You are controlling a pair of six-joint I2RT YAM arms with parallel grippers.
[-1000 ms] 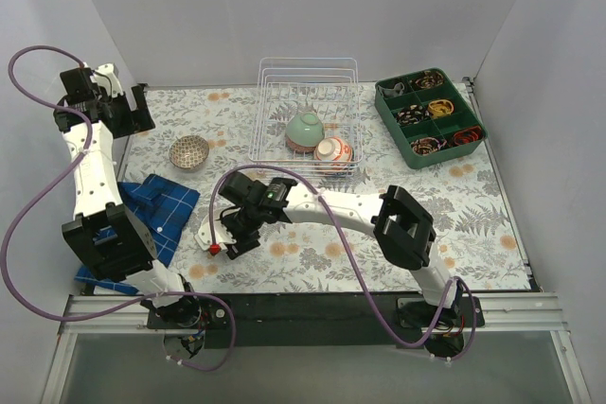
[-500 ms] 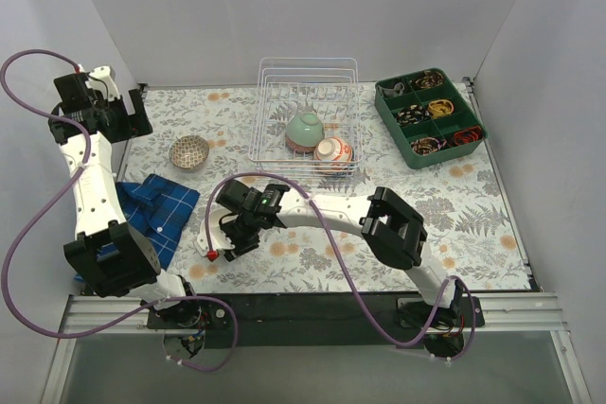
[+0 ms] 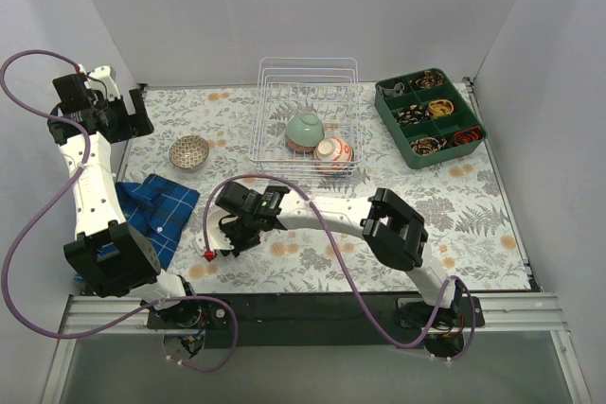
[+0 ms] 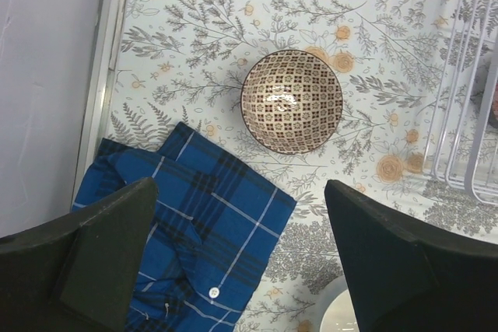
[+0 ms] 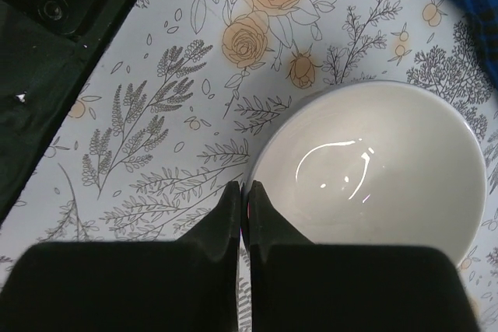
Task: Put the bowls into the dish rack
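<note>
A plain white bowl sits on the flowered table near the front left. My right gripper is shut on its near rim, one finger inside and one outside. From above, that gripper hides most of the bowl. A dark patterned bowl stands upright on the table, and my left gripper hangs open high above and near it, holding nothing. The pale wire dish rack at the back holds a mint green bowl and an orange-red patterned bowl.
A blue plaid cloth lies crumpled at the left, beside the white bowl. A dark green compartmented tray of small items stands at the back right. Grey walls close in the table on three sides.
My right gripper's jaws have closed on the white bowl's rim after reaching a little further left. The left arm shifted slightly and then held still, staying open.
</note>
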